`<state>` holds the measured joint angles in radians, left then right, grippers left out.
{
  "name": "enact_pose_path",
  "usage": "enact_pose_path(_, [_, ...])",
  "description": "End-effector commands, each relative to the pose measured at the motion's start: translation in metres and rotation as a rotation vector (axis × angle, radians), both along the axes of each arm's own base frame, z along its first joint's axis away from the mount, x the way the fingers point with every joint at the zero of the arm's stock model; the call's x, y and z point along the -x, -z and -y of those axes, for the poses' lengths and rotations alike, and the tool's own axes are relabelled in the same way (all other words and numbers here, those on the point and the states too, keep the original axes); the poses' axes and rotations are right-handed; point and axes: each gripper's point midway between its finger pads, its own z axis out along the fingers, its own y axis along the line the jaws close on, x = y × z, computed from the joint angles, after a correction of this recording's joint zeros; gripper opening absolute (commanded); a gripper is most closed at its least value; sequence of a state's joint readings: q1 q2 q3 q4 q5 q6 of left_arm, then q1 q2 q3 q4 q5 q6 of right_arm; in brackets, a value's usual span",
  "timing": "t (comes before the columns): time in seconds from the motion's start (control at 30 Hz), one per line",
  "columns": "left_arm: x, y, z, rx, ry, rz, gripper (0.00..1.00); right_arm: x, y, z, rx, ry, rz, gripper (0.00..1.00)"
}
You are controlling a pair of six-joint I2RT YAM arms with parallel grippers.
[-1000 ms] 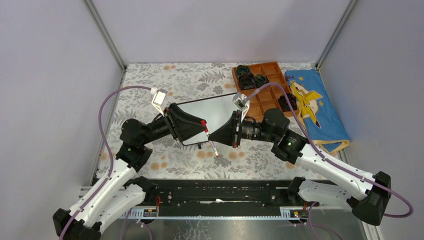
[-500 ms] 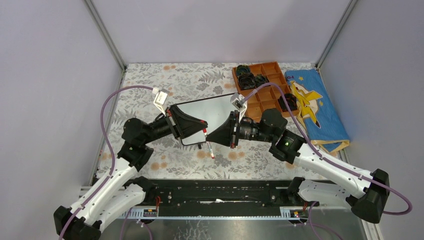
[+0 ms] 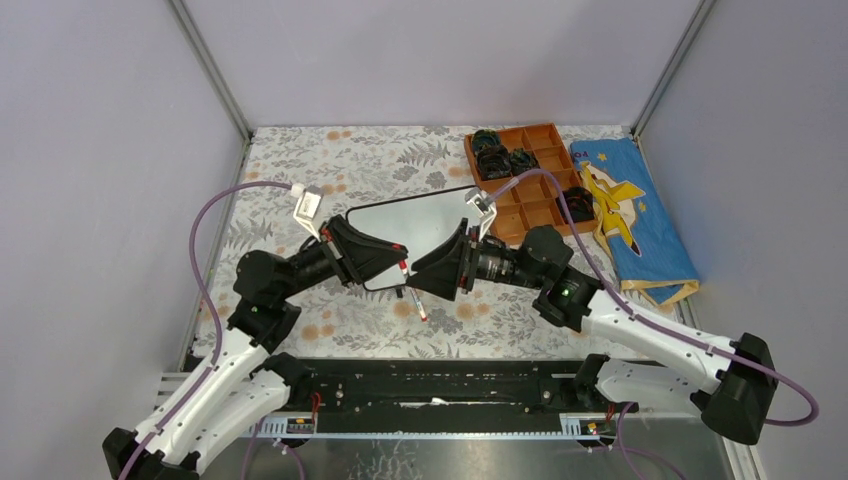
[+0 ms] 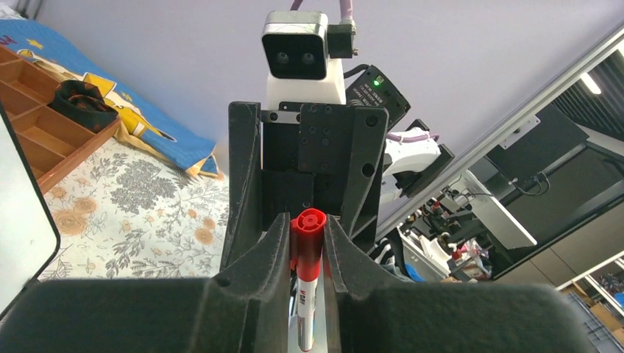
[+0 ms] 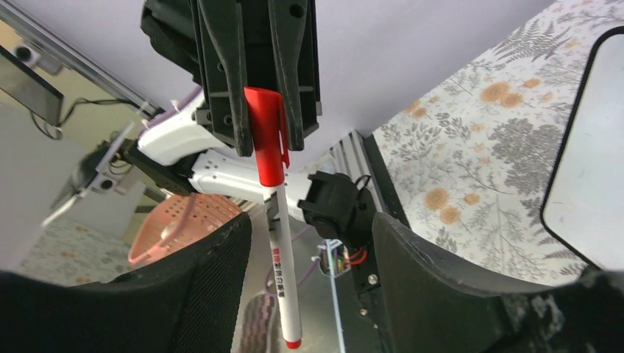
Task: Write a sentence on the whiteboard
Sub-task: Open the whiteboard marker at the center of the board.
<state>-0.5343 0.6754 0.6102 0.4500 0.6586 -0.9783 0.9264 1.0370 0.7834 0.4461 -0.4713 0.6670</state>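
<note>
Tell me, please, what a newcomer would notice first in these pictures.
Two grippers meet tip to tip mid-table. The left gripper clamps a red-capped marker, which hangs just in front of the open right gripper. Just beyond them lies the whiteboard, its visible part blank. A brown tray and a blue cloth sit far right.

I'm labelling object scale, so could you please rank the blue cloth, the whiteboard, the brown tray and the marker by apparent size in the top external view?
1. blue cloth, the largest.
2. whiteboard and brown tray: too alike to rank, as both are partly covered.
3. marker, clearly the smallest.
</note>
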Motion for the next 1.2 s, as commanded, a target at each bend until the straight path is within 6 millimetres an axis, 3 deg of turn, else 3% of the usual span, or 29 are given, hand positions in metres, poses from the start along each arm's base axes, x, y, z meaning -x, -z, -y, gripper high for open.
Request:
enact_pose_path(0.0, [-0.002, -0.007, -0.004, 0.041, -0.038, 0.007, 0.0, 0.003, -0.035, -0.007, -0.142, -0.037, -0.031, 0.67])
enact_pose_path(0.1, [-0.004, -0.005, -0.005, 0.038, -0.052, 0.005, 0.0, 0.006, -0.038, -0.011, -0.173, -0.072, -0.058, 0.65])
enact_pose_path(0.2, [-0.005, -0.005, -0.006, 0.038, -0.062, 0.002, 0.0, 0.007, -0.041, -0.015, -0.194, -0.096, -0.078, 0.57])
enact_pose_path(0.37, [-0.005, -0.006, -0.009, 0.05, -0.081, 0.003, 0.0, 0.011, -0.039, -0.017, -0.199, -0.129, -0.098, 0.28])
enact_pose_path(0.47, [-0.006, -0.01, -0.011, 0.056, -0.098, 0.01, 0.0, 0.013, -0.037, -0.014, -0.198, -0.13, -0.097, 0.01])
enact_pose_path(0.87, [-0.031, -0.032, -0.036, 0.179, -0.301, -0.041, 0.0, 0.021, 0.002, 0.002, -0.125, -0.095, -0.125, 0.0])
enact_pose_path(1.17, [-0.035, -0.039, -0.035, 0.18, -0.309, -0.041, 0.0, 0.023, 0.003, 0.013, -0.116, -0.06, -0.11, 0.0])
